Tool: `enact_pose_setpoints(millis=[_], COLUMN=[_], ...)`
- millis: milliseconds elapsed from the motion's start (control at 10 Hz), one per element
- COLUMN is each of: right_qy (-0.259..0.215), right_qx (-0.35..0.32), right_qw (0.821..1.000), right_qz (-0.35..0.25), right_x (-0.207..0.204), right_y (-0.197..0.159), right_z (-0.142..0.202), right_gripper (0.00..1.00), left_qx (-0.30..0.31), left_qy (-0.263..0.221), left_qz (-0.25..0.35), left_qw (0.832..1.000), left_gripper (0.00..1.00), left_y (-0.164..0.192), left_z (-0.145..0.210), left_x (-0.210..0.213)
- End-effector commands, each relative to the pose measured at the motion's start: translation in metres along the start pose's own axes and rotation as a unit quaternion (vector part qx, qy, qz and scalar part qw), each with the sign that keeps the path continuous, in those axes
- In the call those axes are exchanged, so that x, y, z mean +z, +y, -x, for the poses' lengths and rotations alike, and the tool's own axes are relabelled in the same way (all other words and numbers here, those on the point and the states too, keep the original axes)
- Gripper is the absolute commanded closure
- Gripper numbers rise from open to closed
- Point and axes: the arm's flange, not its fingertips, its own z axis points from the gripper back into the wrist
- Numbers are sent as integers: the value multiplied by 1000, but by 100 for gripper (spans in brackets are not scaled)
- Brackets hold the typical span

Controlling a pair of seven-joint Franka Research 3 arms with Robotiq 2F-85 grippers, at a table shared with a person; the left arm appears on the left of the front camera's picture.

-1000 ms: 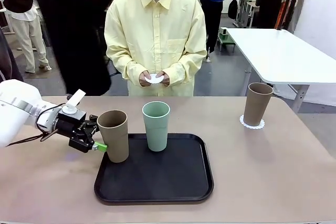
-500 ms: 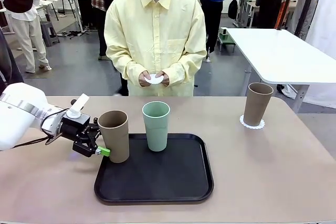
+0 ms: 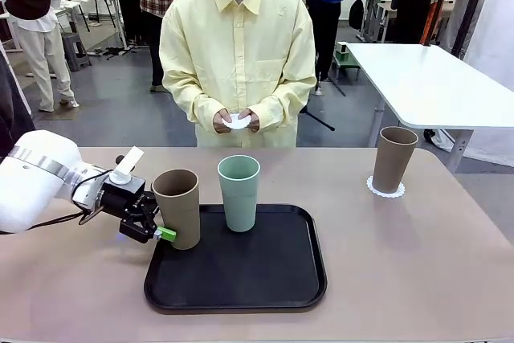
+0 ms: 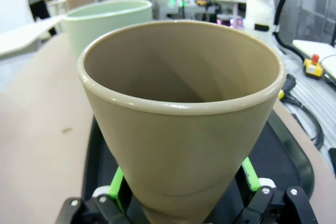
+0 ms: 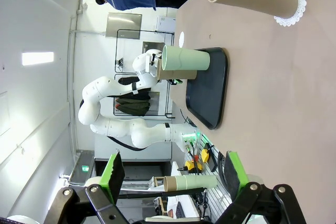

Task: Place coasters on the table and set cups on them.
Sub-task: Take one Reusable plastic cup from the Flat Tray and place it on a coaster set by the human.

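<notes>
Left tool (image 3: 165, 229) now astride brown cup (image 3: 177, 202)

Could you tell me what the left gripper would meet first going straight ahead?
The brown cup on the tray, probably at once: it stands between the open fingers of the left gripper.

Two cups (image 3: 239, 192) on tray (image 3: 265, 279); third cup (image 3: 394, 158) on coaster (image 3: 386, 190), right

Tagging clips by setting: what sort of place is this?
Probably a robotics lab or open test hall, not a cafe. A white robot arm works at the table, a yellow box with a red button sits nearby, and a white work table and people standing about show behind.
</notes>
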Motion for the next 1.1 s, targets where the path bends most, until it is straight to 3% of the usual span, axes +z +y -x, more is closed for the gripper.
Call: enact_pose_setpoints(millis=[0,100,200,300,400,500,700,800,1000], right_qy=[3,3,3,3,3,3,3,3,3], right_qx=[-1,-1,-1,-1,-1,-1,-1,-1,-1], right_qw=[1000,1000,1000,1000,1000,1000,1000,1000,1000], right_qz=[1,1,1,1,1,1,1,1,1], right_x=[0,0,0,0,0,0,0,0,0], right_y=[0,0,0,0,0,0,0,0,0], right_z=[1,1,1,1,1,1,1,1,1], right_gripper=[0,0,0,0,0,0,0,0,0], left_qx=[-18,-17,-16,-17,-17,-17,-18,-4,38], left_qy=[-13,-16,-21,-24,-25,-26,-29,-27,-9], left_qz=[-9,-7,-6,-4,-2,0,2,-2,-5], left_qw=[1000,1000,1000,1000,1000,1000,999,1000,999], left_gripper=[0,0,9,59,68,100,100,77,77], left_y=[5,6,6,6,6,6,3,0,-18], left_z=[6,6,7,7,7,6,4,0,-44], left_x=[-9,-10,-10,-10,-10,-9,-6,-3,30])
